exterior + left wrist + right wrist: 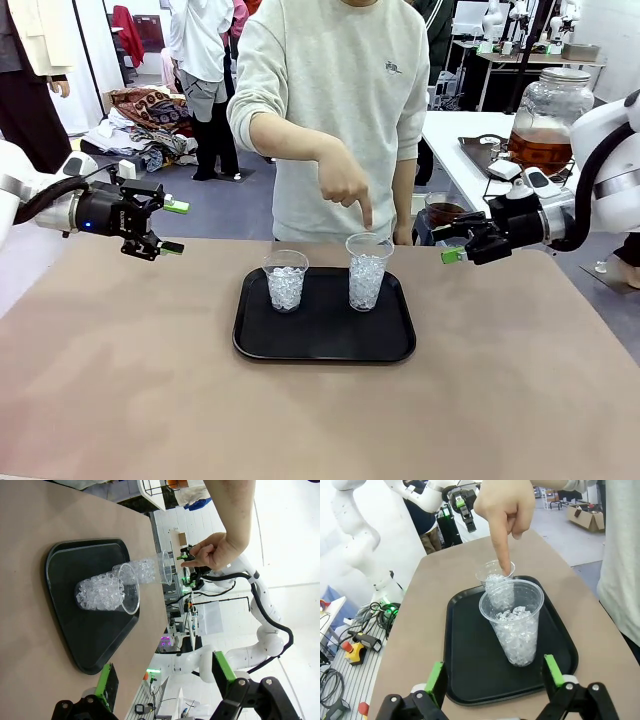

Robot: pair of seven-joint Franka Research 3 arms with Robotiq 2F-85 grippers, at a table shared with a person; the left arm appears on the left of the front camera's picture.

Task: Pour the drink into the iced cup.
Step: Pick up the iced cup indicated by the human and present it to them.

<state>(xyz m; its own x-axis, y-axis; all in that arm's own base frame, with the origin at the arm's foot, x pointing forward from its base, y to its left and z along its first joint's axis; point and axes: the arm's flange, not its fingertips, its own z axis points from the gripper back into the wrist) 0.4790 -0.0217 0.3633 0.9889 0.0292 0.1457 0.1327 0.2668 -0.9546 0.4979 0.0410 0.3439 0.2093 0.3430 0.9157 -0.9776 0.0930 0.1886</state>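
**A:** What did the bench look like from the robot side?

**B:** Nearest was the bare brown table [120, 400]. A black tray [325, 338] sat at its centre. Two clear cups stood upright on the tray, both packed with ice. The left cup [286, 281] was at the tray's 11 o'clock and the right cup [367, 270] at 1 o'clock. They were near each other, not touching.

**A:** Grippers?

**B:** The left gripper [174, 227] hovered above the table at 9 o'clock from the tray, well apart from it. Its jaws were spread wide with nothing between them. The right gripper [447, 242] was at 3 o'clock and much the same: jaws wide, holding nothing, off the table. Both sets of fingers pointed in toward the tray.

**A:** The person?

**B:** They stood at 12 o'clock, across the table. One hand [345, 185] hung over the tray, index finger pointing straight down just above the right cup's rim. I couldn't tell whether it touched.

**A:** And the drink?

**B:** The drink [541, 150] was amber-brown and filled the lower part of a big glass dispenser jar [550, 100] with a metal lid. The jar stood at about 2 o'clock, well behind the right gripper, on a white side table [450, 130]. It was well apart from both cups.
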